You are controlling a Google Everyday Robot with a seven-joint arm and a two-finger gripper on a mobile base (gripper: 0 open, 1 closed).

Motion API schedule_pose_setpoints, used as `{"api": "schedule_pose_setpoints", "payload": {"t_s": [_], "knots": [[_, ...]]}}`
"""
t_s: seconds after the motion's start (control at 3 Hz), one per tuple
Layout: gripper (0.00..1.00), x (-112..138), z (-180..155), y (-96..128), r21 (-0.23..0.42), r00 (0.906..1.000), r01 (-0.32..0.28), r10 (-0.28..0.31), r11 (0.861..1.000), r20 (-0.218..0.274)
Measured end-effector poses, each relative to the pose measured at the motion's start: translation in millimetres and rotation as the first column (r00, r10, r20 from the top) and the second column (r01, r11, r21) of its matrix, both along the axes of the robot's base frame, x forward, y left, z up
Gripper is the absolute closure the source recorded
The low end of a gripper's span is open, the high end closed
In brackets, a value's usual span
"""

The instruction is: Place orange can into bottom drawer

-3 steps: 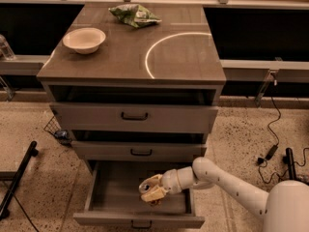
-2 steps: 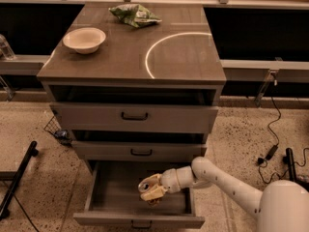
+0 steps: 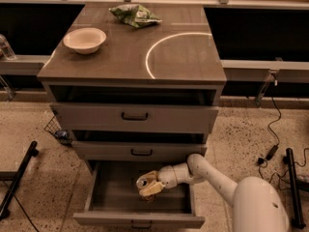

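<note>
The bottom drawer [image 3: 116, 215] of the grey cabinet is pulled open toward me. My gripper [image 3: 147, 185] reaches into it from the right, over the drawer's middle. It is shut on the orange can [image 3: 143, 181], whose silvery end faces up and left. The can hangs just above the drawer floor. The white arm [image 3: 212, 175] runs from the lower right into the drawer.
A white bowl [image 3: 85, 39] and a green snack bag [image 3: 134, 14] lie on the cabinet top [image 3: 169, 57]. The two upper drawers [image 3: 134, 117] stand slightly open. A black stand leg [image 3: 17, 180] is on the floor at left, cables [image 3: 270, 149] at right.
The gripper with the can has shifted only slightly, staying over the open bottom drawer. The arm behind it moved left; nothing else moved.
</note>
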State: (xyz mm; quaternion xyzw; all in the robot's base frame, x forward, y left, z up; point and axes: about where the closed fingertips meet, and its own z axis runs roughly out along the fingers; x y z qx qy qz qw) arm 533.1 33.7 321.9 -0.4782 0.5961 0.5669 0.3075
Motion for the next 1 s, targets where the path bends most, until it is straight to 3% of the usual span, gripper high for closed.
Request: {"api": "schedule_pose_setpoints", "payload": {"t_s": [0.33, 0.67, 1.0], "knots": [[1.00, 16.6, -10.8, -18.3, 0.066, 0.9999, -0.002, 0.002, 0.998, -0.010], [1.00, 16.2, -16.3, -11.2, 0.069, 0.9995, -0.017, 0.019, 0.997, -0.027], [1.00, 7.6, -14.9, -26.8, 0.117, 0.9996, 0.014, -0.011, 0.993, -0.027]]}}
